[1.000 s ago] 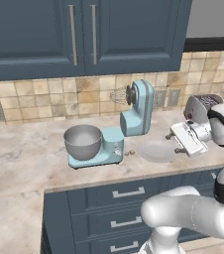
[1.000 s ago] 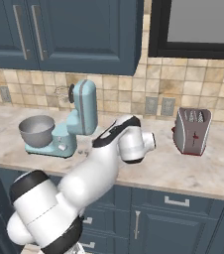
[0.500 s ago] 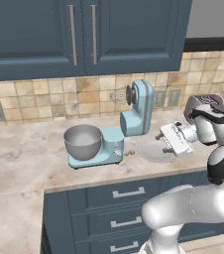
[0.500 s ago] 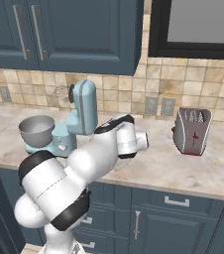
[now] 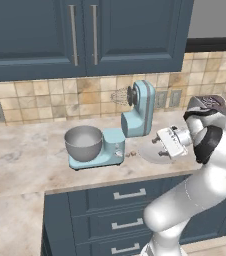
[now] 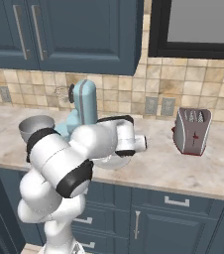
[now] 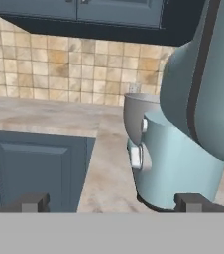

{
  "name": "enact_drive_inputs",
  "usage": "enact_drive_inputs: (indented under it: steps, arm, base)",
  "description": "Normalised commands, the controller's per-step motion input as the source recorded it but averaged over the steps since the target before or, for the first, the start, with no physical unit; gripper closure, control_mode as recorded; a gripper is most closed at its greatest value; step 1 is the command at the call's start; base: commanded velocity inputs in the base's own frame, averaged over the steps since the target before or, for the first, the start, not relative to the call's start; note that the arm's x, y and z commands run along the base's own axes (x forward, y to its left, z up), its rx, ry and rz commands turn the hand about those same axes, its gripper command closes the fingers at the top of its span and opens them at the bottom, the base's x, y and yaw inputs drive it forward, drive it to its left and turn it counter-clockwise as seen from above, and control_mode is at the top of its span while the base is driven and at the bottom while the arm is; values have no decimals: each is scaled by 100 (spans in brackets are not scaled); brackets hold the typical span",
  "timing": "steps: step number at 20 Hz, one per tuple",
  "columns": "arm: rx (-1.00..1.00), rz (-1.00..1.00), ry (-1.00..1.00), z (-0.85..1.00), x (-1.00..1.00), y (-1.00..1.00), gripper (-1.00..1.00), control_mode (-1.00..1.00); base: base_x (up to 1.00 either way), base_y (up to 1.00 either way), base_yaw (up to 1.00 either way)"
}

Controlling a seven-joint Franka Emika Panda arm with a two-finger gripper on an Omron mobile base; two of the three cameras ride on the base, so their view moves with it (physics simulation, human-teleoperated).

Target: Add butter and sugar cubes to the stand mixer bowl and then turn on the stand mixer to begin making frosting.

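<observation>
Hovering gripper (image 7: 112, 202) jaws wide apart, holding nothing | stand mixer bowl (image 5: 83, 142) on stand mixer (image 5: 127, 125) base, contents unclear | white plate (image 5: 152, 153) beside

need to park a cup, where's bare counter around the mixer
Free: the counter left of the stand mixer bowl, and between the white plate and the toaster. Crowded: right of the stand mixer, where plate and gripper sit.

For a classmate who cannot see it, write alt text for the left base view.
A light-blue stand mixer stands on a marble counter with its head tilted up and a grey metal bowl on its base. To its right, a white robot arm holds its open pincer over a white plate.
</observation>
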Motion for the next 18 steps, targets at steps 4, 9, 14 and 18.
enact_drive_inputs:
  steps: [4,9,14,18]
  arm:
    - [0,0,0,-34,33,1,-100,-100]
    - [0,0,2,-32,33,4,-100,-100]
    - [2,0,1,-15,25,8,-100,-100]
    - [2,0,0,-3,9,17,-100,-100]
  base:
    - [0,0,0]
    - [0,0,0]
    - [0,0,0]
    - [0,0,0]
